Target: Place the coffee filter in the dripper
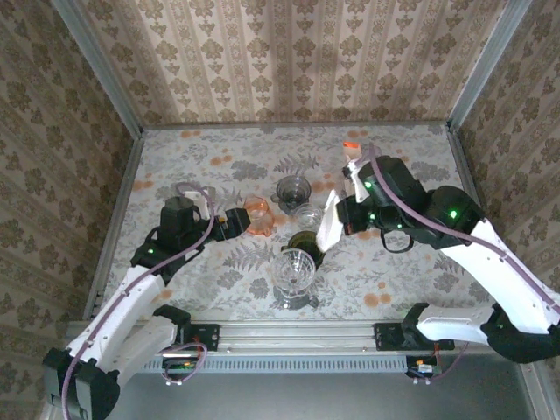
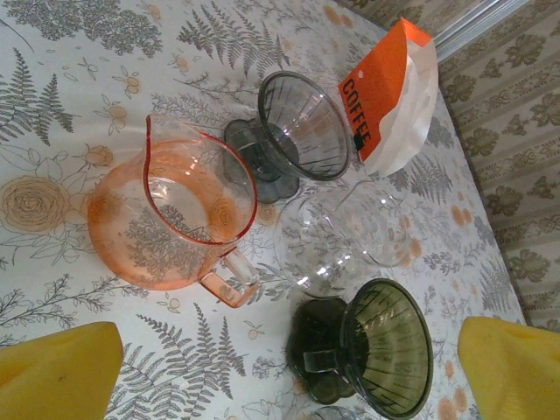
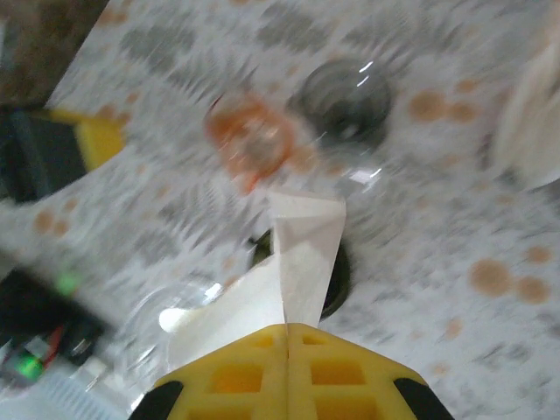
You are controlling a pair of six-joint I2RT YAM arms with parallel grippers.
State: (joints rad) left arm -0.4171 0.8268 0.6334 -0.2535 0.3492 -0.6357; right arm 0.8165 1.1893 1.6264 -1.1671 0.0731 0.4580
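Where the metal rail (image 1: 297, 332) closes the near edge of the flowered table (image 1: 411, 271), a clear glass vessel (image 1: 293, 269) stands just before the green dripper (image 1: 304, 243). Above that dripper hangs the right gripper (image 3: 287, 332), its jaws pressed together on the white coffee filter (image 3: 306, 249) (touching the rim or not, I cannot tell). Left of the dripper, the left gripper (image 1: 233, 223) stands wide apart beside an orange jug (image 2: 175, 219). Behind the dripper are a grey dripper (image 2: 302, 127), then a coffee pack (image 2: 389, 92). Bare cloth lies on both sides, and papered walls (image 1: 289, 52) close the room.
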